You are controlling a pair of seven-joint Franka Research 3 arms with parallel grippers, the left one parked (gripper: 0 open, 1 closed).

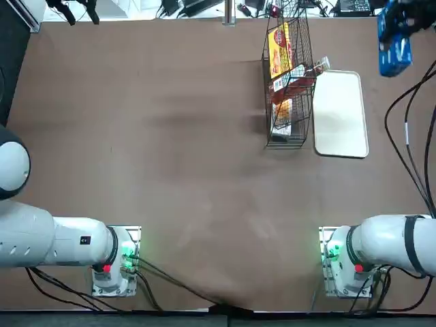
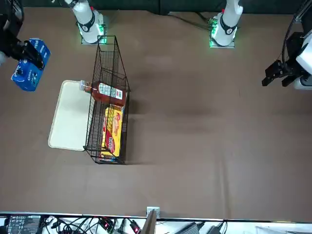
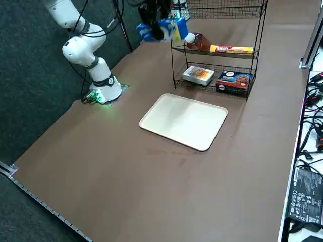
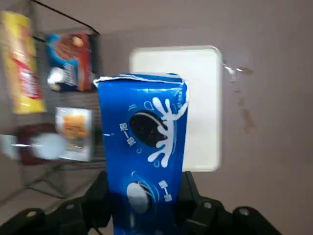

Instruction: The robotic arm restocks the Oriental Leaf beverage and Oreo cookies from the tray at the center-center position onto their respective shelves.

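**Oreo pack carried toward the shelves**

The right tool (image 4: 142, 205) grips the Oreo cookies (image 4: 143, 147) level, raised above the bench beside the shelves (image 3: 217, 40). The rack lies just beyond the pack; the Oriental Leaf beverage (image 3: 198, 41) already rests on a tier. The tray (image 3: 184, 121) lies bare.

Glossy Oreo cookies (image 4: 142, 156); matt tray (image 3: 184, 121); wire shelves (image 3: 217, 50).
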